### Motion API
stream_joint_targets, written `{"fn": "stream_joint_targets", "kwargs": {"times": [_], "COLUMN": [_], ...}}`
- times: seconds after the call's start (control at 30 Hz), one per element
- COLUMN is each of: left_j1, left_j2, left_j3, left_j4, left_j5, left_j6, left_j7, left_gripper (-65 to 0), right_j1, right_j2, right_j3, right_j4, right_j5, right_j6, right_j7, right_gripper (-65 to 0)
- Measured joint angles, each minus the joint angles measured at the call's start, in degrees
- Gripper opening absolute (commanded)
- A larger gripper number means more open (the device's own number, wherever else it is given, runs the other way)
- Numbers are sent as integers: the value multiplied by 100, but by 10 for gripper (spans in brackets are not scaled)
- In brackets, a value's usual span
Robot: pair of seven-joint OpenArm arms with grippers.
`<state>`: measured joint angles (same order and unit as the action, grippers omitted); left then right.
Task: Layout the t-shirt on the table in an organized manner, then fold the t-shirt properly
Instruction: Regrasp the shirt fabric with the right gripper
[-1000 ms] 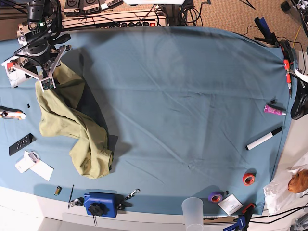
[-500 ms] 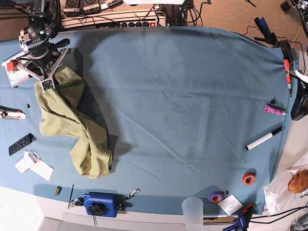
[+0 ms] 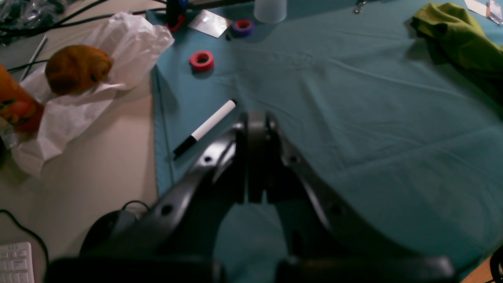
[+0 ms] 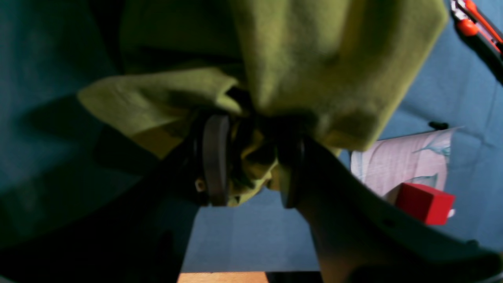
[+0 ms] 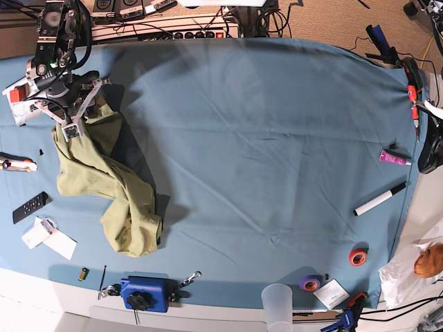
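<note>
The olive-green t-shirt (image 5: 104, 176) lies bunched at the left end of the teal table (image 5: 277, 138), trailing toward the front edge. My right gripper (image 5: 69, 128) is at the shirt's upper end. In the right wrist view a wad of the t-shirt (image 4: 314, 59) sits between the fingers (image 4: 215, 157), so the right gripper (image 4: 253, 165) is shut on it. My left gripper (image 3: 255, 122) hovers shut and empty over the table (image 3: 353, 98) at the right end, near a black-and-white marker (image 3: 206, 125). The t-shirt (image 3: 459, 35) shows far off in that view.
A remote (image 5: 30, 207), paper cards (image 5: 48, 238) and an orange-handled tool (image 5: 17, 164) lie left of the shirt. A blue clamp block (image 5: 145, 294) and a plastic cup (image 5: 277, 304) stand at the front edge. At the right are a marker (image 5: 379, 199), red tape (image 5: 358, 257), purple tape (image 5: 311, 282) and a pink tube (image 5: 394, 158).
My right arm has lowered a little with the shirt's upper edge in its grip. The rest of the shirt and the left arm have stayed put.
</note>
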<state>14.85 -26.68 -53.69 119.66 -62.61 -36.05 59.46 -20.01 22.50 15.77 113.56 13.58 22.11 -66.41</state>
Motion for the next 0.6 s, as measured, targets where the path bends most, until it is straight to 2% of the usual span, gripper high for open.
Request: {"fn": "stream_joint_targets", "kwargs": {"times": [0.2,0.3,0.37,0.47,0.6], "left_j1": [-7,-13,-13,-13,-13], "left_j2": [0,2,4,4,4], "left_j3": [0,0,0,0,0], "left_j4": [0,0,0,0,0], "left_j5": [0,-15,-20,-20,-20], "left_j6": [0,0,0,0,0], "left_j7": [0,0,0,0,0], "left_gripper": [-650,-650,-650,-650,-650], "right_j1": [2,0,0,2,2], "right_j2": [0,2,2,0,2], "right_j3": [0,0,0,0,0], "right_j4": [-2,-2,-4,-4,-4], "right_j5": [199,293,671,1224,1182], "right_j6": [-2,-2,0,328,323], "right_j7": [-20,-22,-17,-15,-256], "right_gripper": [-650,-650,-650,-650,-650]}}
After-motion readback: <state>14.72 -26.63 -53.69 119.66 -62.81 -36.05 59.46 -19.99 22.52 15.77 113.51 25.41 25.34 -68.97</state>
